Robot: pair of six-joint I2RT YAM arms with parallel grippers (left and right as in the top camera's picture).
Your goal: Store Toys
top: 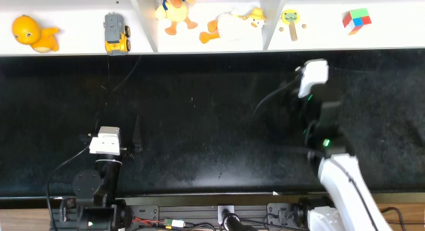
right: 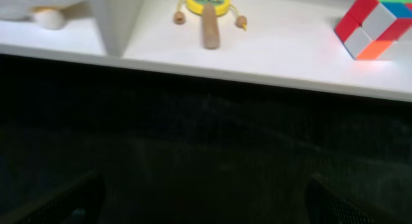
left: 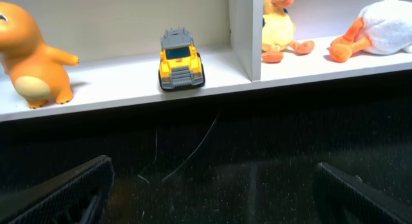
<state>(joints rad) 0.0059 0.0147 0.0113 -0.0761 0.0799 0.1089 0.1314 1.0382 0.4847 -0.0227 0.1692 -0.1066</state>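
Left gripper [left: 212, 188] gaped wide, right gripper [right: 203, 198] likewise; colour cube [right: 375, 24] ran off the edge, orange figure [left: 32, 56] too; markings on the yellow truck [left: 181, 60] were unreadable.

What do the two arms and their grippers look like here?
The left arm is black with a white wrist block and thin black cables. The right arm has a white lower link, black upper links, a green light and a white wrist block. The left gripper and right gripper have dark, textured fingers.
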